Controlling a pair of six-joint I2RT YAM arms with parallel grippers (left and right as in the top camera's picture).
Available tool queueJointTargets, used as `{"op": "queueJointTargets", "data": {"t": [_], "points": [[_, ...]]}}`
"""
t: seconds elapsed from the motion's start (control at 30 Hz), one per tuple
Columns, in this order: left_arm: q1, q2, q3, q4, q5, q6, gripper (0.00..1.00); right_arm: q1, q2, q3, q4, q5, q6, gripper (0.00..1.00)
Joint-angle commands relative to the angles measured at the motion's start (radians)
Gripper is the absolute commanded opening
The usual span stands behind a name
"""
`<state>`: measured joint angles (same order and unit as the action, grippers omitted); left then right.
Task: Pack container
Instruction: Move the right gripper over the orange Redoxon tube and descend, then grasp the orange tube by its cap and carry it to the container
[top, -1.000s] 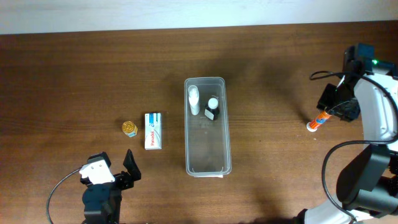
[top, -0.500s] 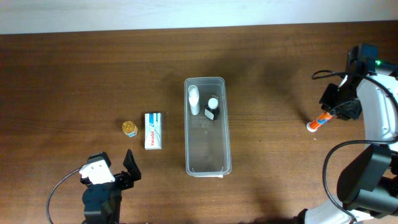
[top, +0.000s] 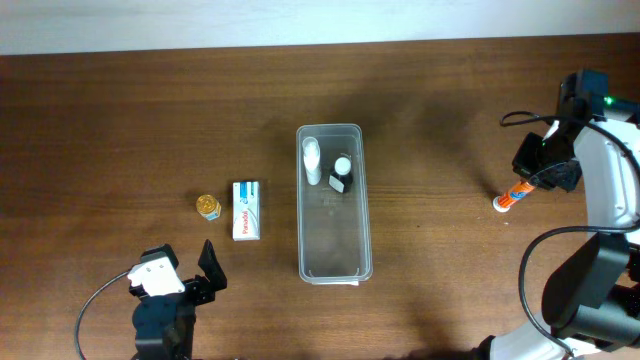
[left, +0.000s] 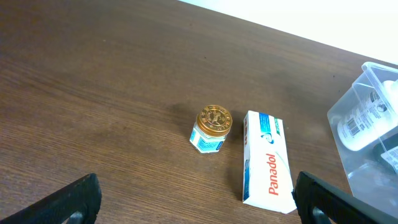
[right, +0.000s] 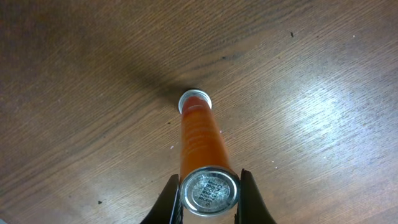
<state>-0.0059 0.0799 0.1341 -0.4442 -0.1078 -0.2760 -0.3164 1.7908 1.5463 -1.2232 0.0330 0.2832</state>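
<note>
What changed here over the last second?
The right end effector closed onto the end of the orange tube with a white cap, taking hold; the tube has not moved. The open left end effector, clear plastic container, white Panadol box and gold-lidded jar stayed put.

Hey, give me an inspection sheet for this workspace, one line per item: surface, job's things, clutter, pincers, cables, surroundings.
Surface: brown wood-grain table.
Job's things: clear container holds a white bottle and a small dark bottle; Panadol box and gold-lidded jar sit outside, on its left; orange tube at the far right.
Clutter: nothing seen.
Pincers: left pincer open and empty; right pincer shut on the orange tube's flat end.
Cables: a black cable loops beside the left arm; more run along the right arm.
Surroundings: pale strip beyond the table's far edge.
</note>
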Motion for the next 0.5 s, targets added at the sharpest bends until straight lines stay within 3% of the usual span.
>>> {"op": "queueJointTargets", "data": {"t": [0.0, 0.47], "points": [[0.004, -0.007, -0.005, 0.002, 0.007, 0.001, 0.99, -0.004, 0.000, -0.008, 0.000, -0.030, 0.001, 0.08], [0.004, -0.007, -0.005, 0.002, 0.007, 0.001, 0.99, 0.050, -0.037, 0.214, -0.167, -0.082, -0.022, 0.04]]}}
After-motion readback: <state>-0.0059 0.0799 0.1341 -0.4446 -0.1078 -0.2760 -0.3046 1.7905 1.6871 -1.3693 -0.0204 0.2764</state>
